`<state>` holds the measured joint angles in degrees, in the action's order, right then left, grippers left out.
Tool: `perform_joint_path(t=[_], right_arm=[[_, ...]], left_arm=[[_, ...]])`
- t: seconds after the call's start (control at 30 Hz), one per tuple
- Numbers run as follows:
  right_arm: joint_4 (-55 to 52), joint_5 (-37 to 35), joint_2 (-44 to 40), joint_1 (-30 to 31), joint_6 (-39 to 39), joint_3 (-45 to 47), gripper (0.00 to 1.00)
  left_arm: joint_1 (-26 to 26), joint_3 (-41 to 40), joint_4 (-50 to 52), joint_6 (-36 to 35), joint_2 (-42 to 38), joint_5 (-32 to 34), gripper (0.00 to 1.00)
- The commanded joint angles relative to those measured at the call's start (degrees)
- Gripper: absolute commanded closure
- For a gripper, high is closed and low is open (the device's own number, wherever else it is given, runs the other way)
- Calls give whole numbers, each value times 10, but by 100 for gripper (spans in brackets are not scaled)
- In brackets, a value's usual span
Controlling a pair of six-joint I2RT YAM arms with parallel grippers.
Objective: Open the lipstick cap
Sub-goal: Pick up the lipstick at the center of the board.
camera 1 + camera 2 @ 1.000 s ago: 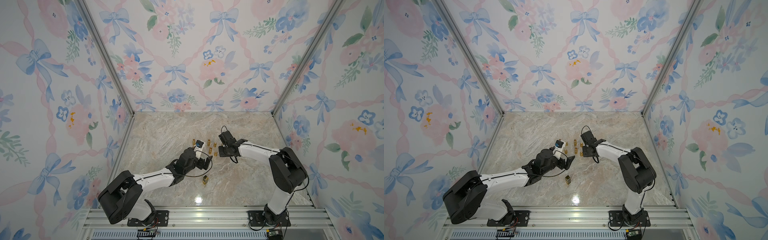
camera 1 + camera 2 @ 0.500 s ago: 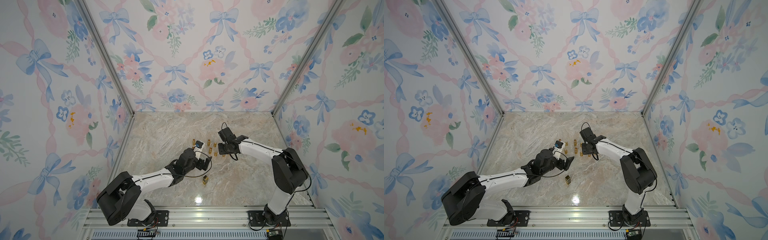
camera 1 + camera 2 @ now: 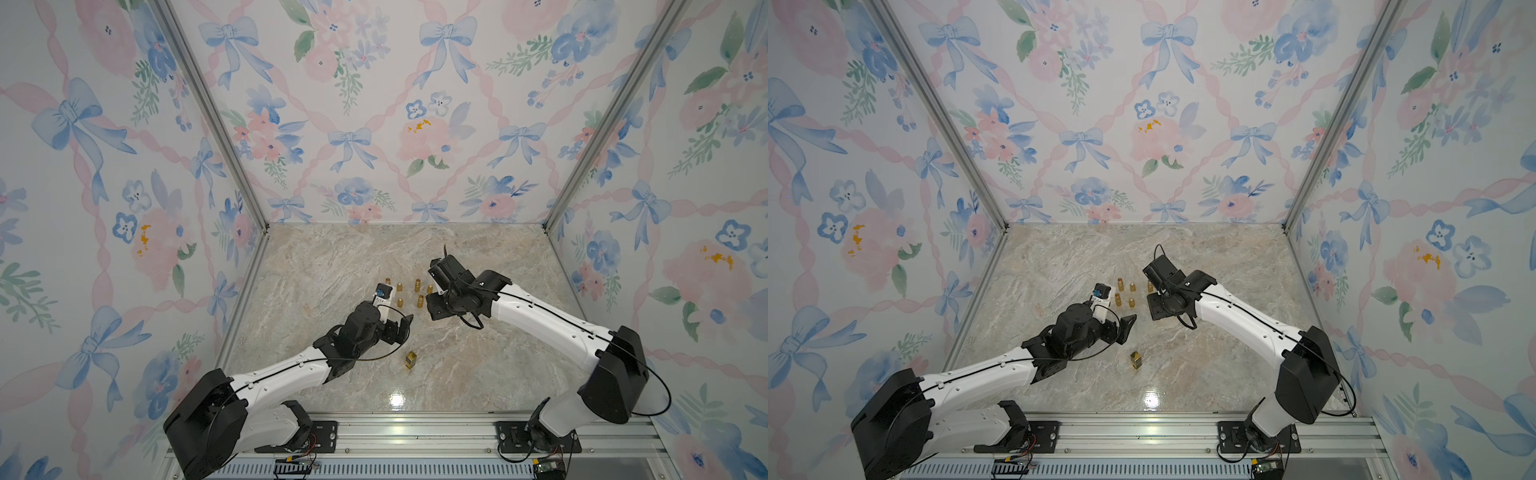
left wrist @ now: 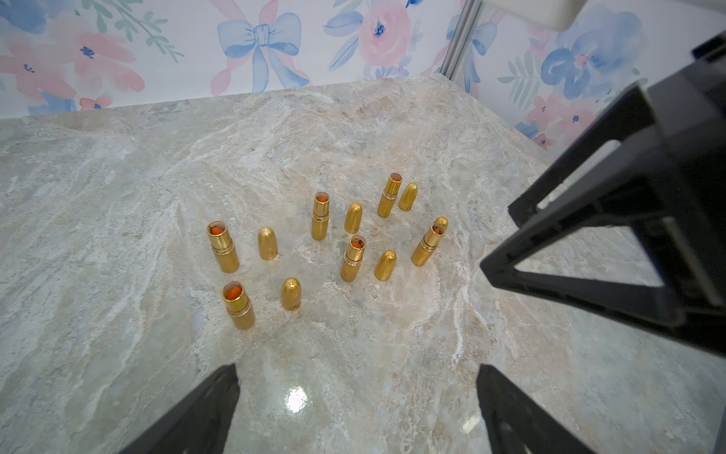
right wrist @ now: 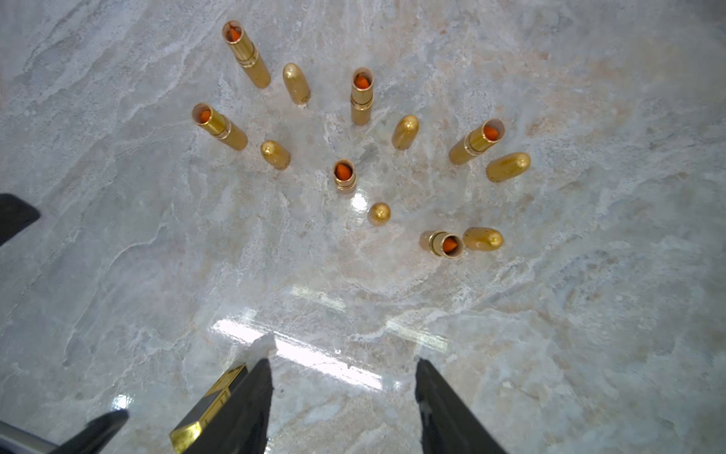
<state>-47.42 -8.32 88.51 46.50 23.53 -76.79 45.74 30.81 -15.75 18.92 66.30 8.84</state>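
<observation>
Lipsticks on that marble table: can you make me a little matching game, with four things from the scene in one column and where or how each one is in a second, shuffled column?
Things
1. round gold tubes
2. bullet-shaped caps
3. square gold lipstick
4. left end effector

States
A. standing alone, away from the others
B. wide open, holding nothing
C. uncapped, orange showing inside
D. off, each standing beside a tube

Pairs: 1-C, 2-D, 3-A, 4-B
</observation>
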Motion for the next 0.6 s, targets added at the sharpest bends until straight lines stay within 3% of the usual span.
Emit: perform_joint_path(t=[0.0, 0.3, 0.57], right_arm=[[-63, 36, -15, 32, 38, 6, 38], [1, 109, 17, 120, 119, 47, 34], [32, 55, 75, 146, 163, 59, 33]], left_arm=[[-5, -12, 43, 34, -28, 12, 2], [-11, -40, 94, 90, -102, 19, 2], [-26, -62, 106, 115, -135, 35, 2]])
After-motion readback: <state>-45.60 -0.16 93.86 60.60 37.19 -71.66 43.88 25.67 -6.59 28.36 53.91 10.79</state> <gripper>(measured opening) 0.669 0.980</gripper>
